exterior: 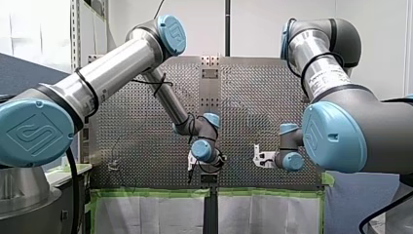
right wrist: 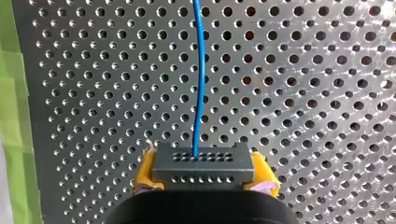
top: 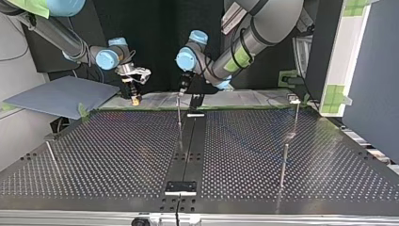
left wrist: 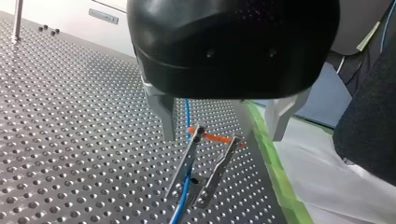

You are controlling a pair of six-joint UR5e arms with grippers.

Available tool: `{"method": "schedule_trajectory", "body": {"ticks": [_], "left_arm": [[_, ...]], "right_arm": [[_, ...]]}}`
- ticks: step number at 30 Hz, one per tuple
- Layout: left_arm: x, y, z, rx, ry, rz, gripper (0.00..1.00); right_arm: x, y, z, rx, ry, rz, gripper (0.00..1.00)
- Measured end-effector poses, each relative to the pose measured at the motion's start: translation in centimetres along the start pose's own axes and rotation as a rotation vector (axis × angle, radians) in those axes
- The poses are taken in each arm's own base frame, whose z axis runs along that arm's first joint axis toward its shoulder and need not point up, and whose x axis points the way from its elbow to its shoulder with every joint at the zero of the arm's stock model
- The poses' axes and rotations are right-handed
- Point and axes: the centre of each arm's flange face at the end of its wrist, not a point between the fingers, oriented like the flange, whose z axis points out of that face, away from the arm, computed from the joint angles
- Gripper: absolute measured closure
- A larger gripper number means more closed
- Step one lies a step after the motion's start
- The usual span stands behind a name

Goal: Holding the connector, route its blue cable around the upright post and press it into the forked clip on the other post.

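My right claw (right wrist: pixel 204 173) is clamped on the dark connector (right wrist: pixel 203 161), with yellow pads (right wrist: pixel 144 171) pressed to both its ends. The blue cable (right wrist: pixel 200 84) leaves the connector at twelve o'clock and runs straight ahead over the perforated table (right wrist: pixel 327 93). My left claw (left wrist: pixel 222 123) stands wide and holds nothing, its metal fingers (left wrist: pixel 163 112) astride the forked clip (left wrist: pixel 223 163). The cable passes down beside one prong. I cannot tell whether it is seated in the fork or only leaning on it. An orange strip (left wrist: pixel 215 138) lies across the prong tips.

In the top view my right claw hangs at about ten o'clock from the table's middle. My left claw is near twelve o'clock, just above a thin post (top: pixel 179 117).

The main danger, as I judge it, is tension. If my right claw draws the connector away while the cable is only resting against the prong, the line will likely ride up and pop out of the fork. Too much slack has its own risk, since the cable could sag off the upright post. If my left claw comes down off-centre to press, a finger could land on a prong, bending it or pinching the cable against the metal. A hard pull might also strain the cable where it enters the connector. Whether the wrap around the upright post is made does not show.
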Motion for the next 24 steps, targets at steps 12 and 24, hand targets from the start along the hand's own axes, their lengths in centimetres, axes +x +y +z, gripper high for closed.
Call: {"method": "schedule_trajectory", "body": {"ticks": [12,24], "left_arm": [[-1.1,-0.3,-2.8,0.005,-0.04,-0.004,0.07],[-4.0,0.7,-5.7,-0.037,-0.145,-0.068,0.07]], "right_arm": [[-0.2,0.0,-0.1,0.001,-0.006,0.002,0.98],[-0.2,0.0,-0.1,-0.001,-0.008,0.002,0.98]]}}
